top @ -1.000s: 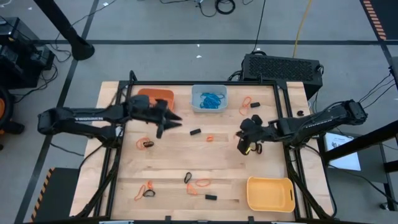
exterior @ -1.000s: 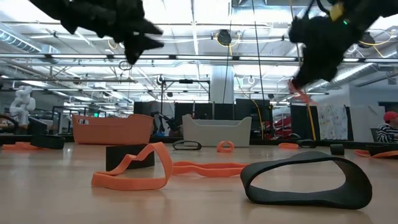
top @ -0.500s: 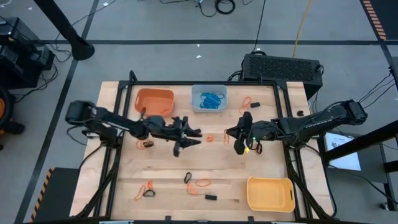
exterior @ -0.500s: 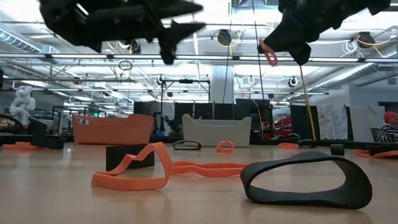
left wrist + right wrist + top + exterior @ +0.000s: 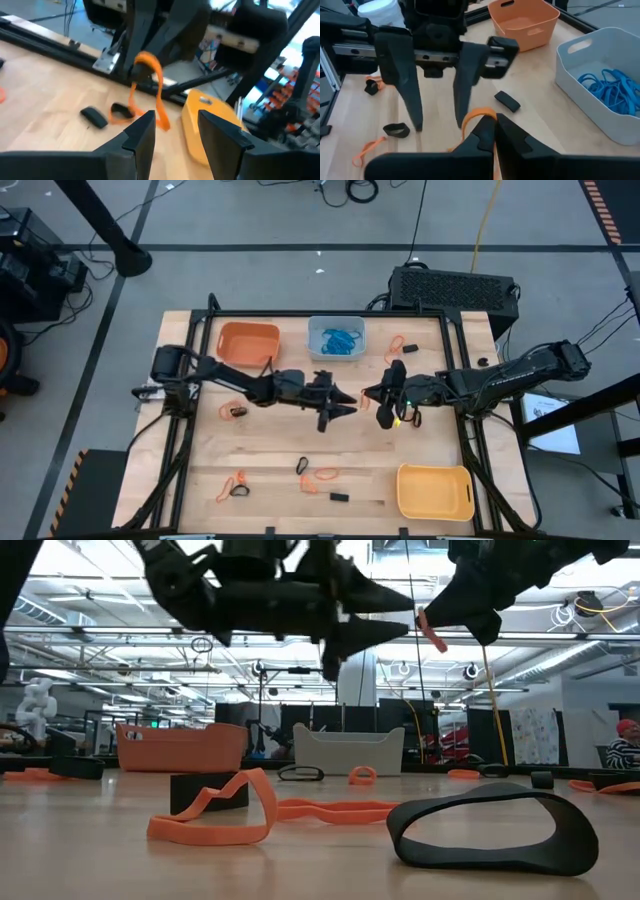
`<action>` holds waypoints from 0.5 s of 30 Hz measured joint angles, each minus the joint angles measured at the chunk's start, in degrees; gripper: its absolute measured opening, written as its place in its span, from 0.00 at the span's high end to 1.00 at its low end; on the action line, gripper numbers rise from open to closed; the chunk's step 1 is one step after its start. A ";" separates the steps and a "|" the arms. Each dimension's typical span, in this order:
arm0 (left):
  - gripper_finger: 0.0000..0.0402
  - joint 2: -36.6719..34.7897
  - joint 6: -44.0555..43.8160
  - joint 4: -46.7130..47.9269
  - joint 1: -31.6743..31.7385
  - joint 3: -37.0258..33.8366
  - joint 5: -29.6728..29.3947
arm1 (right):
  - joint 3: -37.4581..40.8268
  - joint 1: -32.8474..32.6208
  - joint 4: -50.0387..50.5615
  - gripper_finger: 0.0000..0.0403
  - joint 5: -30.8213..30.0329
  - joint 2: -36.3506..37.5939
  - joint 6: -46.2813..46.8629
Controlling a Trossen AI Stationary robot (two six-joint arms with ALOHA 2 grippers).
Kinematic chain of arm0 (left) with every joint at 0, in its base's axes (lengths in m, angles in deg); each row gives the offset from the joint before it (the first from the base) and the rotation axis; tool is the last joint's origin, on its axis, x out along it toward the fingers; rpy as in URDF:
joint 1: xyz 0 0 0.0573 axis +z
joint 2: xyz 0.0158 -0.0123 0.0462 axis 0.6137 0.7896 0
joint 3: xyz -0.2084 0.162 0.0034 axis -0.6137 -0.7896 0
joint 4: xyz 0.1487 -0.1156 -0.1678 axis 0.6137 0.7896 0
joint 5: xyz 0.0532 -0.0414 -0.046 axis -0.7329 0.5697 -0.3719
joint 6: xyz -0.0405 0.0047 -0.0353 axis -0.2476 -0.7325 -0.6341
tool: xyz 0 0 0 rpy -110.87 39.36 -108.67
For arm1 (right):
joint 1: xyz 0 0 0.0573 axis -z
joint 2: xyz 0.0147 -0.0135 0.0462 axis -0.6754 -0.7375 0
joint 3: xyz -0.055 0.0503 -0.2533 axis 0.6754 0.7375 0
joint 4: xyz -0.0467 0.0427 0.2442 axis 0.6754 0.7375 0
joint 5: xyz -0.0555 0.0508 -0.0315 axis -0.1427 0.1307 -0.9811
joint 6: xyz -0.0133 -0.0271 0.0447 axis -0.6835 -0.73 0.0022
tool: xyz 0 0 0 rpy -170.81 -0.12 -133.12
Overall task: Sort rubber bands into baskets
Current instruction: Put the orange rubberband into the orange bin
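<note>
Mid-table, the right gripper (image 5: 366, 393) is pinching an orange rubber band (image 5: 478, 116) between closed fingers, facing the left gripper (image 5: 344, 400), fingers spread and empty. Three baskets are sitting along the edges: orange (image 5: 248, 340), blue-grey (image 5: 336, 338), yellow (image 5: 435, 491).

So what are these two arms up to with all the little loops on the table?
They are sorting rubber bands into baskets. The right gripper is shut on an orange rubber band, held above the middle of the table. The left gripper faces it with fingers open, holding nothing. The grey basket holds blue bands; the orange basket and yellow basket look empty. More bands lie scattered on the table.
</note>
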 joint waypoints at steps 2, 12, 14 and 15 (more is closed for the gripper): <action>0.61 1.41 -0.39 -0.29 0.14 2.01 1.02 | 0.00 0.00 0.01 1.00 0.01 0.00 -0.08; 0.62 3.75 0.05 2.60 0.25 6.00 1.68 | 0.00 0.00 0.28 1.00 0.93 0.00 -0.37; 0.67 3.80 0.18 2.60 0.25 5.99 2.30 | 0.00 0.00 0.26 1.00 1.49 0.00 -0.37; 0.70 3.80 0.61 2.46 0.25 6.00 2.53 | 0.00 0.00 0.26 1.00 1.51 0.00 -0.37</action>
